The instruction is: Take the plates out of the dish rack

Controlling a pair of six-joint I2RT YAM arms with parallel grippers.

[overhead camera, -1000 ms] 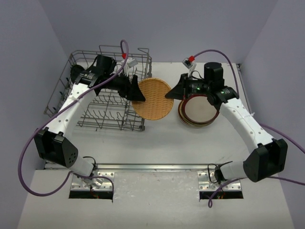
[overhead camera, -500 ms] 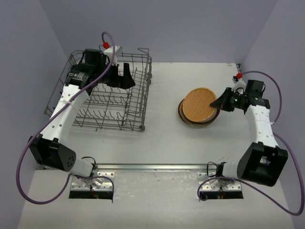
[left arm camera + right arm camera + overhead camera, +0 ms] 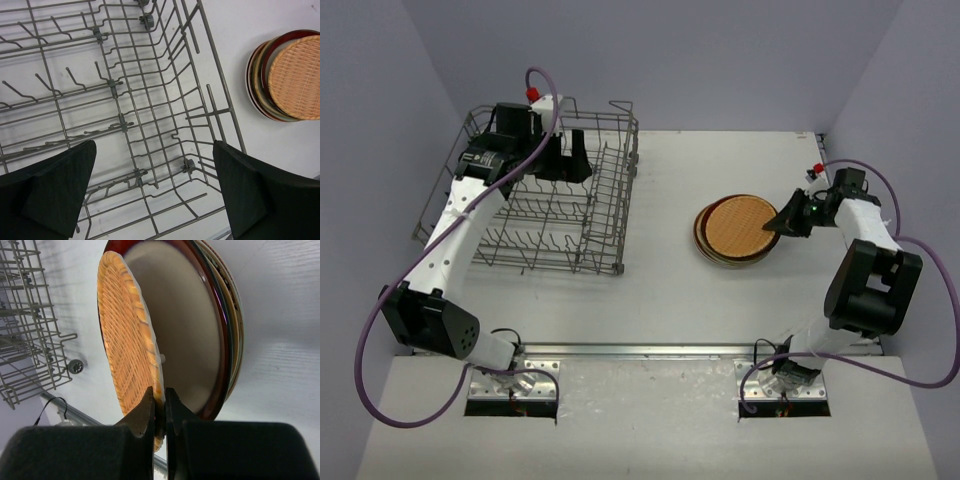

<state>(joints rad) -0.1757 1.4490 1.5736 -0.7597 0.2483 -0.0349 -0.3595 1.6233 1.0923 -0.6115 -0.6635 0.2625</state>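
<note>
The tan woven plate hangs slightly tilted over the stack of plates on the table at the right. My right gripper is shut on its near rim. In the right wrist view the gripper pinches the tan plate, with a gap to the red-rimmed beige plate under it. My left gripper stands open above the far part of the dish rack. The left wrist view shows the wide gripper over bare rack wires, with the stack and its tan plate beyond.
The rack's raised wire sides and upright tines are below my left gripper. Purple cables loop from both arms. A corner of the rack shows in the right wrist view. Grey walls close the table on three sides.
My right gripper carried the tan plate from the table's middle to the stack and lowered it there. My left gripper opened wider and drew back over the rack.
</note>
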